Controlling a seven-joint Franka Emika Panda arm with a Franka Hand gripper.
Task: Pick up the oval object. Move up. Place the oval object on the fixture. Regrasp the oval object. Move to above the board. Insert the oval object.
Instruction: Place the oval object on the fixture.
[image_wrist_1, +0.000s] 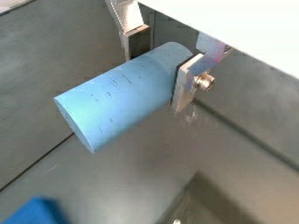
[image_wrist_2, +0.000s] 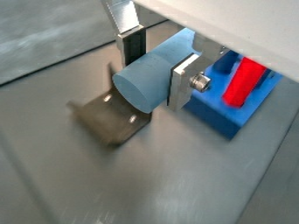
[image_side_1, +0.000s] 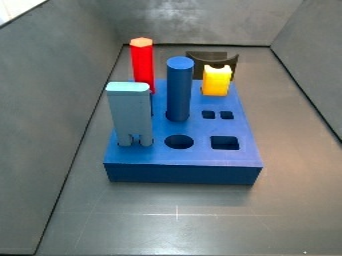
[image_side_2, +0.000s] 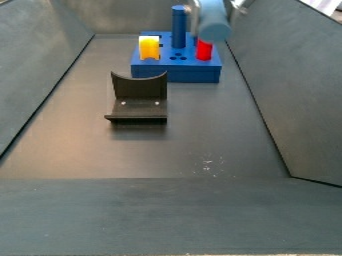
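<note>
Gripper (image_wrist_1: 163, 63) high above the grey desk (image_side_2: 174, 140); its flat silver fingers (image_wrist_1: 187, 83) clamp the smooth, pale-blue oval object (image_wrist_1: 117, 101), near the matte blue board (image_side_2: 178, 66).

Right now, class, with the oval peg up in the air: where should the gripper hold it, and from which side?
The gripper is shut on the oval peg near one end, pads apparently on its two narrower sides, the peg lying level. That seems right: narrower faces seat the pads, and the long free end can go into the fixture.
</note>
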